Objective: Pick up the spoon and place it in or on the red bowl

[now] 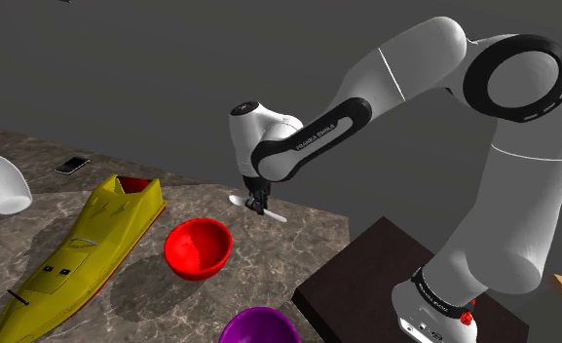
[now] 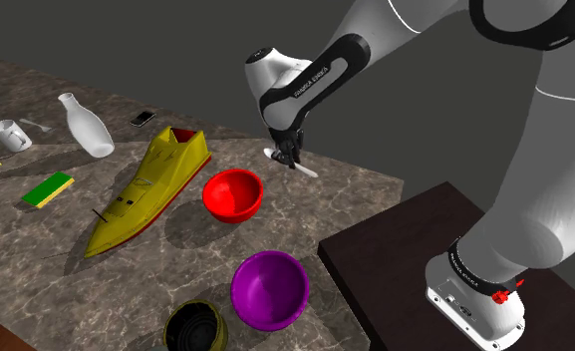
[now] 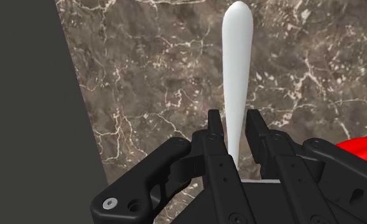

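One white spoon [image 3: 236,57] between tool's open fingers on marble counter [image 3: 144,76]; arm [image 1: 313,132] lettering reads FRANKA EMIKA.

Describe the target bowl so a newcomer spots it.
Find the yellow boat on the marble table. The red bowl sits beside its hull, toward the stand. Its colour settles it: the neighbours are a purple bowl and a dark bowl.
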Available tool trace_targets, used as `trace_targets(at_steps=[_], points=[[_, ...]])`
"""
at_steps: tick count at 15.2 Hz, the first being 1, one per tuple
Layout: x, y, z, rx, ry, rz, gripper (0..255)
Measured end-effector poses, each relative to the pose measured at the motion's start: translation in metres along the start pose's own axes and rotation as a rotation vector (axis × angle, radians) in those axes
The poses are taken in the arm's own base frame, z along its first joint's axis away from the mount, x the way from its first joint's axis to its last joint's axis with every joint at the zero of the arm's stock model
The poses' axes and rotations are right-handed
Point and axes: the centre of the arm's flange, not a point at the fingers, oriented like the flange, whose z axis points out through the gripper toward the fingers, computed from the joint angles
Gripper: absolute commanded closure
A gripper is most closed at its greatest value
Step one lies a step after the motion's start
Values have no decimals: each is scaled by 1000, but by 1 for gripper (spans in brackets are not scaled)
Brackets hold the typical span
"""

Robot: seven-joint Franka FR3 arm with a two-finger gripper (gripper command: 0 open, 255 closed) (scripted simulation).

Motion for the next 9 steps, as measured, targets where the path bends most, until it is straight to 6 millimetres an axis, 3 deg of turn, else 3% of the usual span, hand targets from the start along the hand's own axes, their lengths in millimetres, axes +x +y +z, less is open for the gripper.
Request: trace_targets(at_steps=[5,9], points=[[-6,3,-23,0,0,0,255],[16,-29,-39,0,0,0,255]])
